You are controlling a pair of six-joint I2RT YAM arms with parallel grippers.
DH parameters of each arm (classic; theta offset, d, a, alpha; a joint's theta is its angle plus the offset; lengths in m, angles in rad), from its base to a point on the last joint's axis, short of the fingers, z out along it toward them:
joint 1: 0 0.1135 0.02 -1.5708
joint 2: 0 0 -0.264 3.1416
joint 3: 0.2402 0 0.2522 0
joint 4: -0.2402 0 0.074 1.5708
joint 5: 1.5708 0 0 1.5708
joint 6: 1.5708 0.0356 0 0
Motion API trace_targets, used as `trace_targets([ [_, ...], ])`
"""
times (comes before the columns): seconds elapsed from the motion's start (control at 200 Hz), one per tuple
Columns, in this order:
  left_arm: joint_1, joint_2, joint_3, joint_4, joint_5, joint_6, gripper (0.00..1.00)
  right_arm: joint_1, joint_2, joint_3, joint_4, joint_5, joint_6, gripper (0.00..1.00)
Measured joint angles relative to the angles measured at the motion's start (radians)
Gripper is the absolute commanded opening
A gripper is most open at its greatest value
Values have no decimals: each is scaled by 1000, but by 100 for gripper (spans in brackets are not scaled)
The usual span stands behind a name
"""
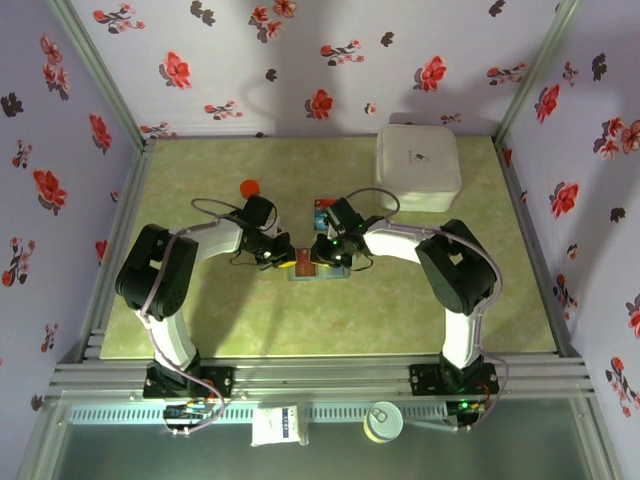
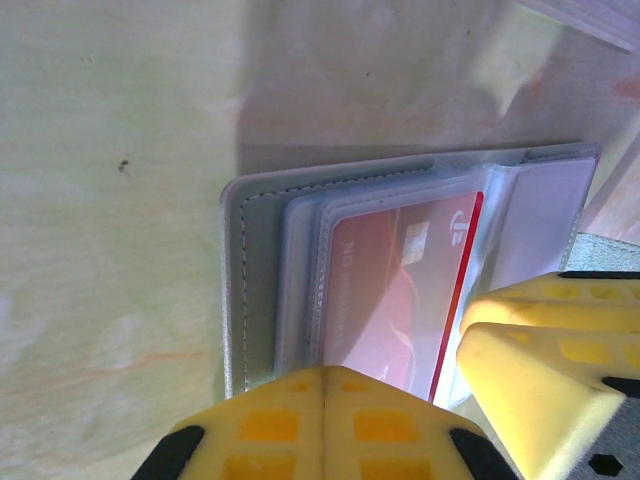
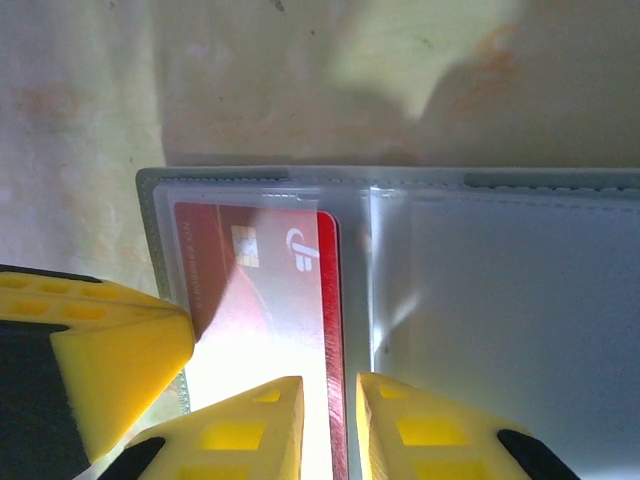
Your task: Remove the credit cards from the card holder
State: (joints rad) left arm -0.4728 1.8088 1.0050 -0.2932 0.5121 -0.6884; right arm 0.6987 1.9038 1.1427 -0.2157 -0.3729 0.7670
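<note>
At the left of the top view, our left arm (image 1: 165, 290) bends in over the pale green surface (image 1: 210, 320). Beyond its wrist a small red round thing (image 1: 249, 187) sits alone. The left claw (image 2: 325, 385) is closed right up, its yellow fingers pressed together with no gap and nothing held between them. Its tips come down over the edge of the card holder (image 2: 252, 260); we cannot tell whether they press on it.

The holder lies opened flat in the middle of the surface, between the two claws. In its left panel we see the red credit card (image 3: 255, 270) tucked inside a clear sleeve (image 2: 300, 270), its chip and white logo showing through the plastic.

At the card's edge nearest the fold stands the right claw (image 3: 330, 388). Its jaws are a narrow slit apart and that edge of the card runs into the slit, but we cannot tell whether the pads pinch it. The holder's right panel looks pale grey under its own clear plastic.

Beyond the right claw in the top view, a blue credit card (image 1: 322, 206) lies on the surface, apart from the holder. Farther right, the white square box (image 1: 417, 167) sits in the far right corner.
</note>
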Motion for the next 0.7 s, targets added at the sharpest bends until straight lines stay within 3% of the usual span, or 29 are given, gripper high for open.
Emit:
trace_targets([
  [0.7, 2, -3, -6, 2, -4, 11, 0, 0, 11, 2, 24, -43, 3, 21],
])
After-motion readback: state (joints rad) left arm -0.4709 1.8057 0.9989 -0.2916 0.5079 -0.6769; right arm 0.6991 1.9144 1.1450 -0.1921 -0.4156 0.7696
